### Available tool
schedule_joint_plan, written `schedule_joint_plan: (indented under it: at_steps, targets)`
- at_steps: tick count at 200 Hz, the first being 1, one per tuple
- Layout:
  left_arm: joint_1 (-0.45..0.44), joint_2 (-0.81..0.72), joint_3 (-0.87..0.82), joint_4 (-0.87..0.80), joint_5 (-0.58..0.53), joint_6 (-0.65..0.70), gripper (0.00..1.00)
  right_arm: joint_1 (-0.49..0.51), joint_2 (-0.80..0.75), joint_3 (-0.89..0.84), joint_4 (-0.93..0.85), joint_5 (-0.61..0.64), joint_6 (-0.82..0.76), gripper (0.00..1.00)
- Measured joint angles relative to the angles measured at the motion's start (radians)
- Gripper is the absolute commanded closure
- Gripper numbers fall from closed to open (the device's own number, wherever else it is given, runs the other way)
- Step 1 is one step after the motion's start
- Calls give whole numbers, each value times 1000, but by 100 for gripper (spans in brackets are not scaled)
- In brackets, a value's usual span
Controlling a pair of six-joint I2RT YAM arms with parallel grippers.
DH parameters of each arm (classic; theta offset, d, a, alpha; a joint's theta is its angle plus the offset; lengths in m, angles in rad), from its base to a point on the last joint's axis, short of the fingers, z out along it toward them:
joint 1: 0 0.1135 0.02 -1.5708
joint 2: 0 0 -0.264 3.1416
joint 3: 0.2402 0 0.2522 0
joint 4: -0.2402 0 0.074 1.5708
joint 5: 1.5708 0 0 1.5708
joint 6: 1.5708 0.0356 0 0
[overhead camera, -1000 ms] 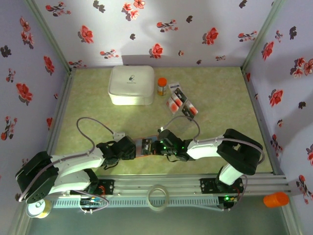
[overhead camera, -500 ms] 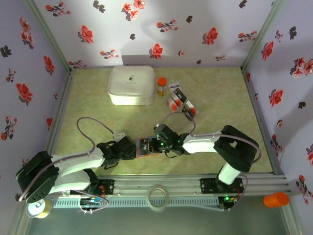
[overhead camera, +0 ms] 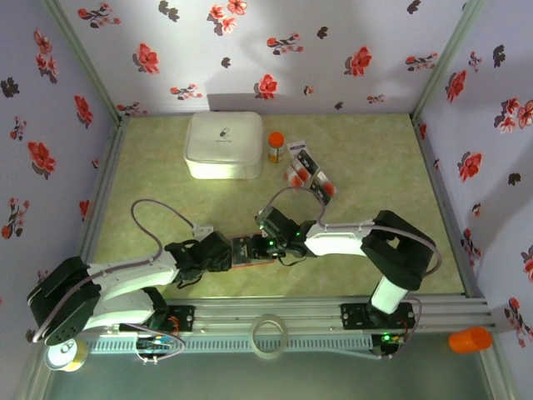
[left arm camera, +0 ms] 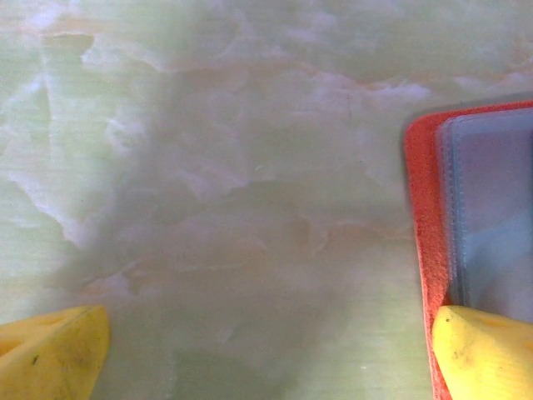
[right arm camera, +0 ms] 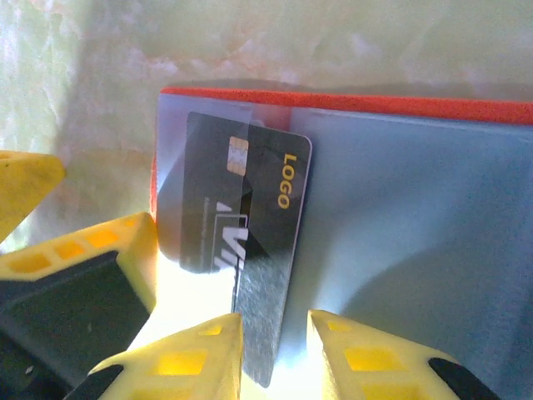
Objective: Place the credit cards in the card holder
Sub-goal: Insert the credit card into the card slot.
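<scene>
Sliding 1 dark card (right arm camera: 241,208) into the holder (right arm camera: 358,104) is the step you are in, by my reading. The card lies partway under the clear sleeve on the holder's blue inside. Its chip end is tucked in and its other end sticks out toward your right gripper (right arm camera: 275,354).

That gripper's jaws stand narrowly apart with the card's free end in the gap. A sliver of light shows beside the card, so I judge it is not pinched and the sleeve alone holds it.

Your left gripper (left arm camera: 266,358) is spread wide at the holder's other side, with 1 fingertip (left arm camera: 483,354) lying over the holder's red edge. I take that as a brace, there to stop the light holder skating across the table (left arm camera: 208,167) while a card is pushed in.

The holder lies open and flat between your 2 grippers. The other cards (overhead camera: 308,177) sit in a loose cluster beyond the holder, well apart from it. A box (overhead camera: 222,146) and a small bottle (overhead camera: 276,147) stand beyond the holder too.

The card looks short of fully seated, so it likely needs 1 more nudge toward the holder's fold. Lift away too early and it could ride back out.
</scene>
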Motion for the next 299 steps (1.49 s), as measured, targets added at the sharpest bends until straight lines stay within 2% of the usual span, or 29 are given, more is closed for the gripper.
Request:
schedule_joint_plan:
  at_steps: [49, 143, 218, 299]
  targets:
    - [0, 0, 0, 2, 0, 0, 0, -4, -28, 53, -95, 33, -52, 92]
    - [0, 0, 0, 6, -3, 0, 0, -5, 116, 140, -108, 32, -69, 99]
    - [3, -49, 11, -32, -24, -50, 0, 1, 159, 187, -99, 28, -68, 100]
    - [15, -34, 18, -70, -41, -106, 0, 2, 130, 175, -86, 32, -65, 89]
